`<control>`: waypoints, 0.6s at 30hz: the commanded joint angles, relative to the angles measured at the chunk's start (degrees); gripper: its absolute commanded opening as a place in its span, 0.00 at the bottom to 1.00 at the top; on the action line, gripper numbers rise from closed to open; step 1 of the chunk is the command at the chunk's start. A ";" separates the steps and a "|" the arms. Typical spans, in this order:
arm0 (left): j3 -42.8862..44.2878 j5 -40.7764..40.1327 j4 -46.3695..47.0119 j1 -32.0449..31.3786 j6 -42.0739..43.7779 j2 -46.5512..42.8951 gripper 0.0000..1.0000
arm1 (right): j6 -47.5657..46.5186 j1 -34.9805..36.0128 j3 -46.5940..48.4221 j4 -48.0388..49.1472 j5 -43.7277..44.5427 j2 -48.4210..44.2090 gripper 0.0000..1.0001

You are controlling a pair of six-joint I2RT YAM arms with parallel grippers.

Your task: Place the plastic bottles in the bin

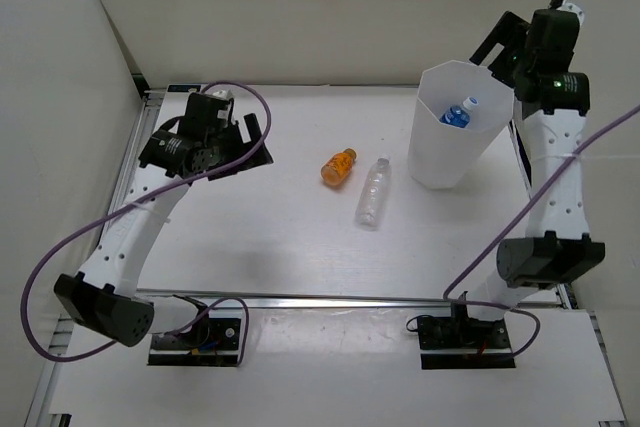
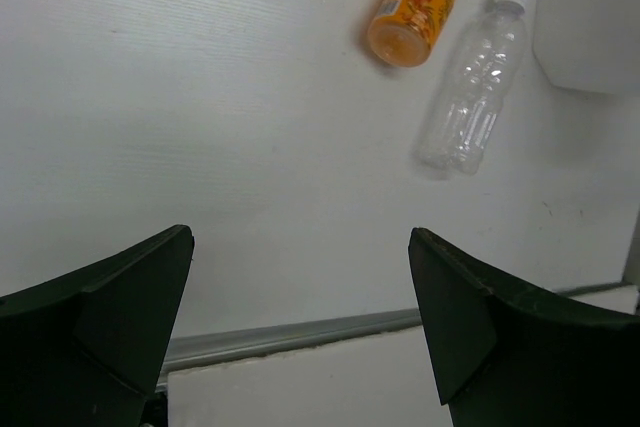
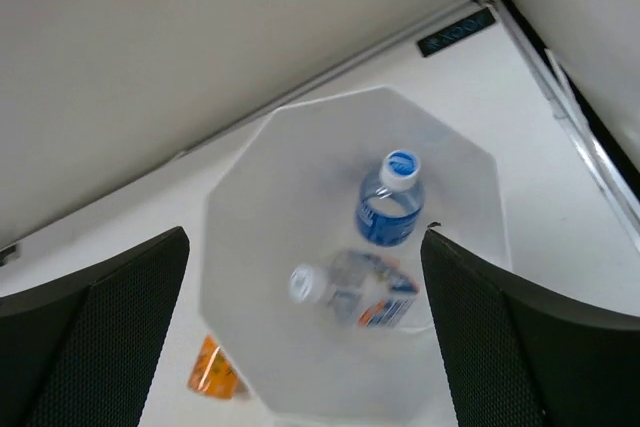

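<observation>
The white faceted bin (image 1: pixel 440 162) stands at the back right. In the right wrist view the bin (image 3: pixel 250 327) holds two labelled plastic bottles: one upright with a blue cap (image 3: pixel 392 202), and one on its side, blurred (image 3: pixel 360 292). My right gripper (image 3: pixel 305 247) hangs open above the bin's mouth with nothing between its fingers; from above it (image 1: pixel 495 59) is at the bin's far rim. An orange bottle (image 1: pixel 339 167) and a clear unlabelled bottle (image 1: pixel 373 192) lie mid-table. My left gripper (image 2: pixel 300 237) is open and empty, well to their left (image 1: pixel 258 144).
A metal rail (image 2: pixel 300 332) runs along the table's near edge below the left gripper. White walls close off the back and the left side. Purple cables loop from both arms.
</observation>
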 commanded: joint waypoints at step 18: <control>49.05 22.75 -1.00 -0.43 7.60 58.27 1.00 | 6.01 0.51 -23.34 -2.10 -24.81 -30.98 1.00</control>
